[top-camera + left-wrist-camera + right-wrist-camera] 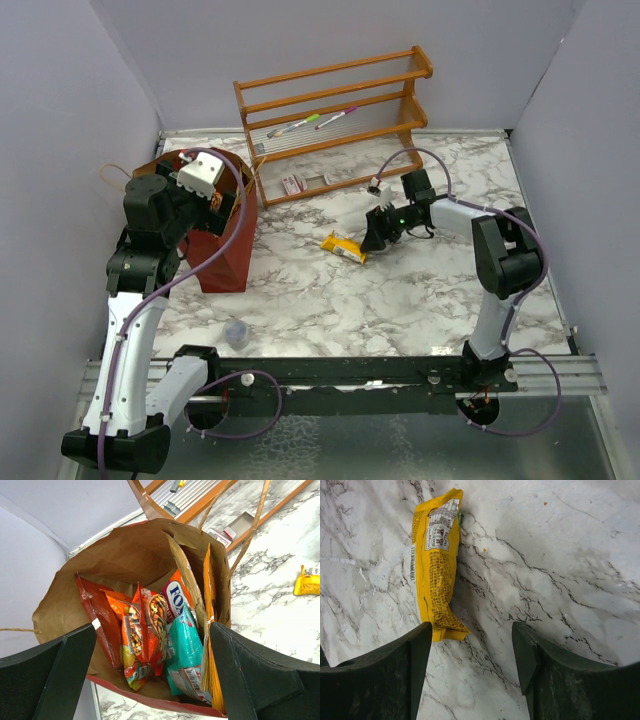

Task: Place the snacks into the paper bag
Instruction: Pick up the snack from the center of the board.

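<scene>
"FOX" on an orange packet (176, 596) inside the paper bag (125, 555)

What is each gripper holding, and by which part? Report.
Nothing held. Left gripper open above the paper bag; right gripper open beside the yellow packet.

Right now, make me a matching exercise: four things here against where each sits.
Things: 1 yellow packet; 2 teal packet; 3 marker pens; 4 clear cup.
Places: A on the wooden rack; B inside the paper bag; C on the table near its front edge; D on the table, just ahead of the right gripper.
Pairs: 1-D; 2-B; 3-A; 4-C.
</scene>
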Robot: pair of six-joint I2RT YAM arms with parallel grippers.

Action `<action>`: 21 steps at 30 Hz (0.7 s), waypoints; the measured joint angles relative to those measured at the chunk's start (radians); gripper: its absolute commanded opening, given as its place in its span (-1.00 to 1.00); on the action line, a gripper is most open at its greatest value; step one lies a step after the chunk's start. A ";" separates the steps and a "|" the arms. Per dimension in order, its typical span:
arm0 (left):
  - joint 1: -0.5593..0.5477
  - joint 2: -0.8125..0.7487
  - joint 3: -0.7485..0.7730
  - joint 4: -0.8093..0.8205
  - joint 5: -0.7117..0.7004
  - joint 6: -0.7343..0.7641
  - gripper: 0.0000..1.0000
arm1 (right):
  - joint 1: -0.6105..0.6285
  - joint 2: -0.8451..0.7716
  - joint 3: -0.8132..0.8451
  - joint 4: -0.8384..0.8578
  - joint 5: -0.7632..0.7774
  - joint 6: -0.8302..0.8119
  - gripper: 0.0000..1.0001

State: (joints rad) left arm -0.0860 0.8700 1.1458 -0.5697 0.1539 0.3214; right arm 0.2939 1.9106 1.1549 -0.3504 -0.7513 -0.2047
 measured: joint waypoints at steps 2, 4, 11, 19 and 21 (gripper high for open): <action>0.000 0.003 0.000 0.003 0.005 0.000 0.98 | 0.000 0.009 0.000 0.003 -0.025 0.002 0.19; 0.000 0.007 0.000 0.005 0.014 0.000 0.98 | 0.000 0.015 0.000 0.005 -0.041 0.005 0.13; 0.000 0.027 0.006 0.011 0.064 -0.021 0.97 | 0.000 0.045 0.004 0.015 -0.101 0.021 -0.15; 0.000 0.038 0.039 0.011 0.117 -0.034 0.96 | 0.000 0.075 0.011 0.005 -0.134 0.029 -0.78; 0.000 0.038 0.048 0.009 0.129 -0.037 0.95 | 0.000 0.075 0.011 0.000 -0.135 0.024 -0.89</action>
State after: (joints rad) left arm -0.0860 0.9081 1.1934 -0.5606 0.2825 0.2844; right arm 0.2939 1.9854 1.1664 -0.3508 -0.8860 -0.1802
